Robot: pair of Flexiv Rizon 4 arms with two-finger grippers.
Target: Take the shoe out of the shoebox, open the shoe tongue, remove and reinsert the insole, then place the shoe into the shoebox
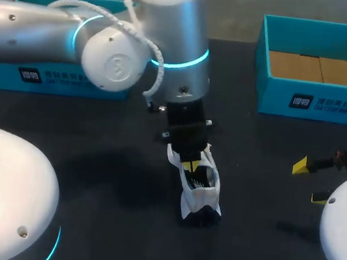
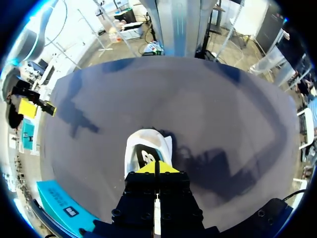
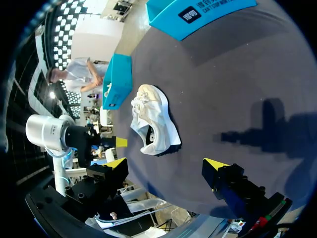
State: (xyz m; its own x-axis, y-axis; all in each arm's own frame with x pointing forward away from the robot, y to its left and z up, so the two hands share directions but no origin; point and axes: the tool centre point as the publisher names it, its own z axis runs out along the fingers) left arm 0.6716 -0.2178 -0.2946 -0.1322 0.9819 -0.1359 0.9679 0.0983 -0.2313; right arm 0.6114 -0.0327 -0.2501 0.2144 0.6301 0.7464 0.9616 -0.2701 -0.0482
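White shoe [image 1: 201, 192] sits on the dark table [image 1: 96, 159] near the middle, out of the box, with its opening facing up and the dark inside showing in the left wrist view [image 2: 141, 146]. The left arm comes in from the left and points straight down. The left gripper [image 1: 190, 164] has its yellow tips pressed together right at the shoe opening [image 2: 156, 168]; can't tell if anything thin is caught between them or if they touch the shoe at all. In the right wrist view the shoe [image 3: 153, 124] lies ahead of the right gripper [image 3: 166, 165], laces end farther off. The right gripper [image 1: 310, 181] is off to the right side of the table, well apart from the shoe, fingers spread wide, nothing between them. Teal shoebox [image 1: 316, 101] sits at the far right of the table with brown cardboard [image 1: 319, 69] inside. A second teal box [image 1: 42, 82] sits at the far left, partly hidden behind the left arm.
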